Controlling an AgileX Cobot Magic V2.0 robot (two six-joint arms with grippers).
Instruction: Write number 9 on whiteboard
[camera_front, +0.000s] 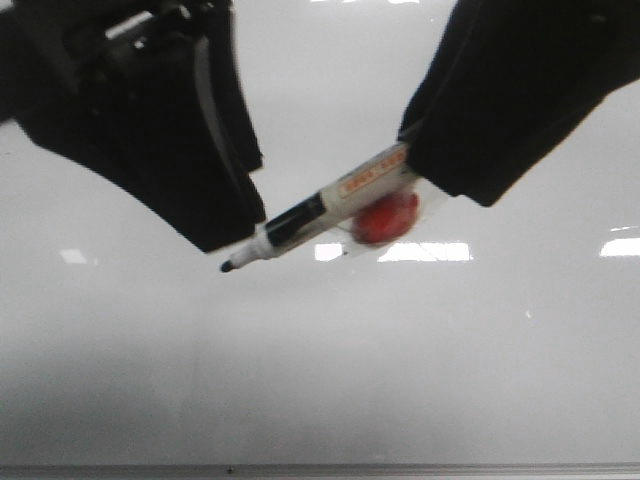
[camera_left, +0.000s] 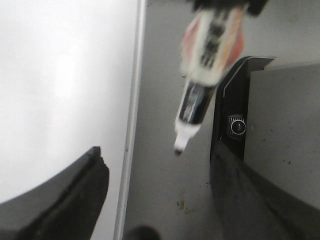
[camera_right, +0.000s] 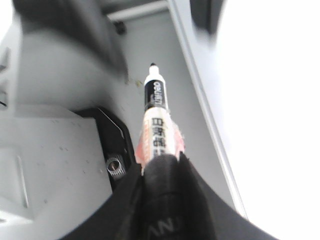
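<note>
The right pincer (camera_right: 159, 165) is clenched on the marker (camera_front: 310, 216), tip uncapped and clear of the whiteboard (camera_front: 320, 370). You see no 9 drawn; all writing remains to be done. The left pincer is open and empty.

Glossy whiteboard (camera_front: 320, 380); smooth plastic marker (camera_front: 300, 222); matt black fingers (camera_right: 165, 190).

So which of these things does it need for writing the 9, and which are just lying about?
For the job:
- whiteboard, no figure visible on it
- marker, uncapped, clamped in the right gripper

Just there:
- red blob stuck to the marker, purpose unclear
- left gripper, holding nothing
- grey surface beside the board's frame
</note>
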